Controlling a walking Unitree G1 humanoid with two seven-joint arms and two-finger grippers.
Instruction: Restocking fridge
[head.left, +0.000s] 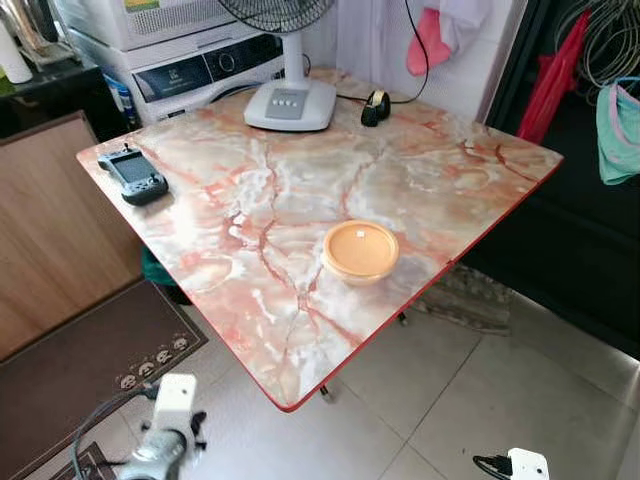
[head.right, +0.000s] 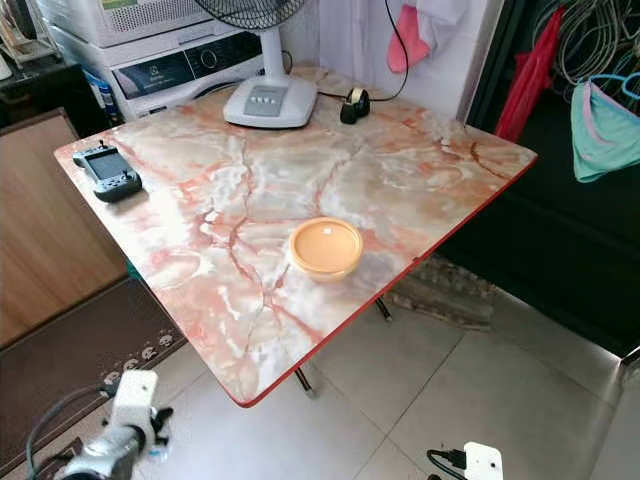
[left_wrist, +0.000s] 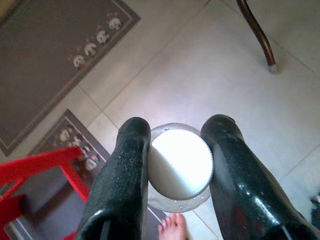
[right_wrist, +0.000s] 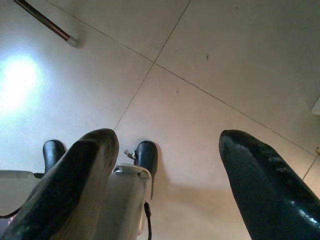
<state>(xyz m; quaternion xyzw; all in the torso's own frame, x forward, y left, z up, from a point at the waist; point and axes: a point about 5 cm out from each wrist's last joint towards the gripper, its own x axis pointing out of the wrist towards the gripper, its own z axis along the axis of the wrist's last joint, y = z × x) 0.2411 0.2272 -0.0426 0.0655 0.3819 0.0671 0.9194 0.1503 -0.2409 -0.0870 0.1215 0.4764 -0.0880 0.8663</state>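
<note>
My left gripper (left_wrist: 177, 127) points down at the floor and is shut on a clear bottle with a white ribbed cap (left_wrist: 181, 165), one black finger on each side of the cap. The left arm (head.left: 165, 430) hangs low in front of the table's near corner. My right gripper (right_wrist: 167, 140) is open over bare floor tiles, with nothing between its fingers. The right arm (head.left: 520, 465) sits low at the lower right. A round orange lidded container (head.left: 360, 250) rests on the marble-patterned table (head.left: 250, 320), near its front right edge.
A fan base (head.left: 290, 105), a black tape dispenser (head.left: 376, 107) and a handheld device (head.left: 135, 178) lie on the table's far side. A brown mat (head.left: 90, 370) is at left. A red frame (left_wrist: 45, 170) and a person's foot (left_wrist: 175, 227) are below the bottle.
</note>
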